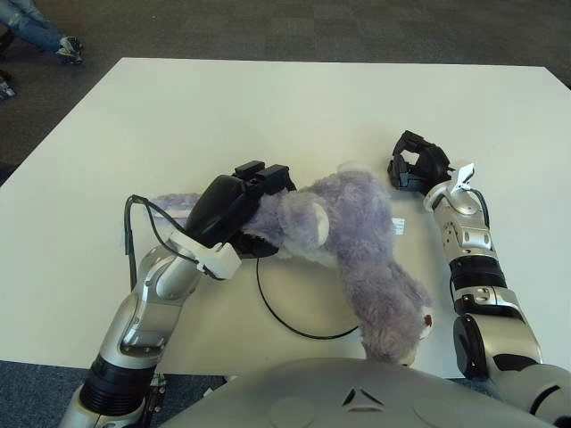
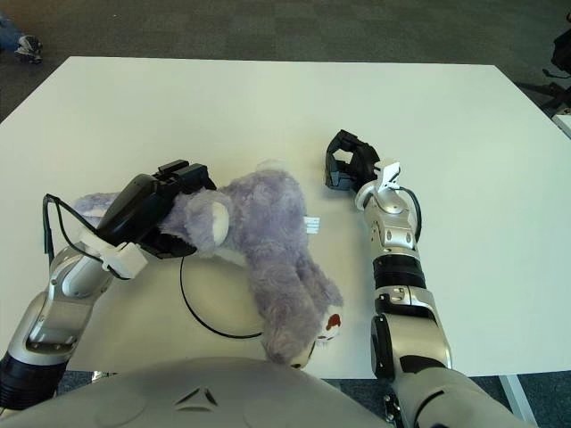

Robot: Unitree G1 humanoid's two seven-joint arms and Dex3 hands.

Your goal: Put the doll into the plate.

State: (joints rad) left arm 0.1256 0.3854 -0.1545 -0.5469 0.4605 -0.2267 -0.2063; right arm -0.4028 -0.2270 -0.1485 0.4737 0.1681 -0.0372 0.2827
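Doll [image 1: 357, 245] sprawls across plate [image 1: 277, 312] (half overhanging), left robot hand [image 1: 259, 192] gripping it; next, centre and release.

An indoor workroom that looks like an office or a robotics lab — a plain white surface [image 1: 294, 98] stands on dark grey carpet [image 1: 357, 27] of the commercial, short-pile kind. At the far left corner, a person's jeans-clad legs and shoe [image 1: 45, 31] show — someone sitting or standing nearby.
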